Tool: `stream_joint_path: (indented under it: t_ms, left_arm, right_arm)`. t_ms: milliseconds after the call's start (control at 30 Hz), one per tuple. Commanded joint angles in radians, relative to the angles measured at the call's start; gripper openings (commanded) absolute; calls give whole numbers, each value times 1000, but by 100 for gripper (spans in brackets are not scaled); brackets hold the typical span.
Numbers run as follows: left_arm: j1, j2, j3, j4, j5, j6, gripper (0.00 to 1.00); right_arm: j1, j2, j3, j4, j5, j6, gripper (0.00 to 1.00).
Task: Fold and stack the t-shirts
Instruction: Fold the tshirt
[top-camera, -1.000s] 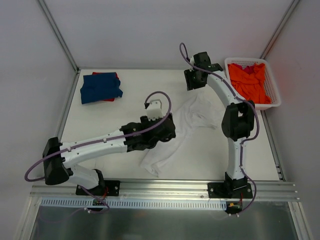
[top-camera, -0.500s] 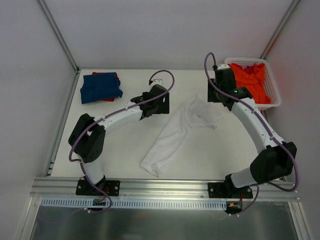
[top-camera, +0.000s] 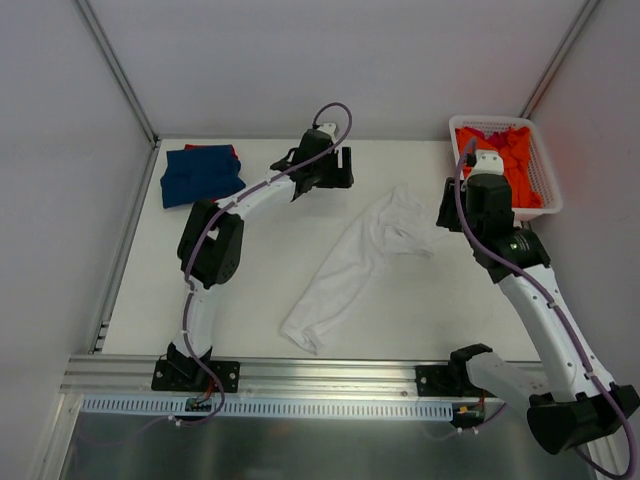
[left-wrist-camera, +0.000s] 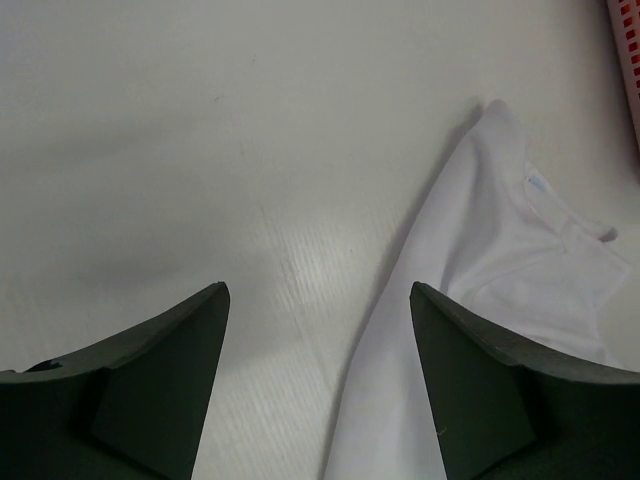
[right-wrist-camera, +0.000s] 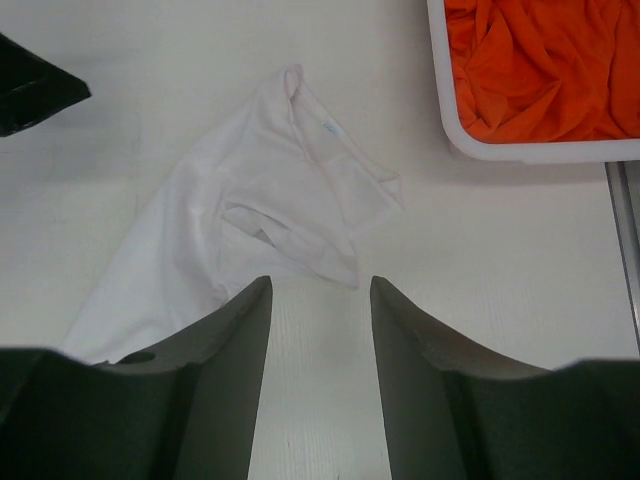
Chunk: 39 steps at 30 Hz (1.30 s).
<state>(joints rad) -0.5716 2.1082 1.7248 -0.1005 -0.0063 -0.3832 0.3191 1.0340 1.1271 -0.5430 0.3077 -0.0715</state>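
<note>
Open table (top-camera: 260, 280) rings the white t-shirt (top-camera: 355, 265); basket (top-camera: 500, 119) stands far right.

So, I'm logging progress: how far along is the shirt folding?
Done: the dark blue t-shirt lies folded on the red t-shirt. In hand: nothing; the white t-shirt sprawls unfolded, left fingers and right fingers open, empty. Left: the white one, plus the orange t-shirt in the basket.

matt, creased white cloth t-shirt (right-wrist-camera: 200, 230)
</note>
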Motion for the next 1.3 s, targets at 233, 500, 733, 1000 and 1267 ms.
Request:
stream_joint_path:
  t_ms: [233, 500, 733, 1000, 1267]
  left_arm:
    - [33, 238, 274, -31, 316, -51, 74]
    - [56, 393, 444, -48, 457, -134, 74]
    - [70, 516, 591, -47, 624, -229, 74]
    - [69, 581, 644, -31, 741, -290, 74]
    - [24, 588, 639, -5, 816, -307, 74]
  right_arm:
    - [75, -75, 2, 44, -71, 44, 48]
    - [120, -83, 10, 57, -94, 55, 48]
    - [124, -114, 19, 61, -107, 65, 48]
    - [127, -127, 13, 64, -113, 70, 48]
    - [126, -120, 10, 72, -130, 68, 48]
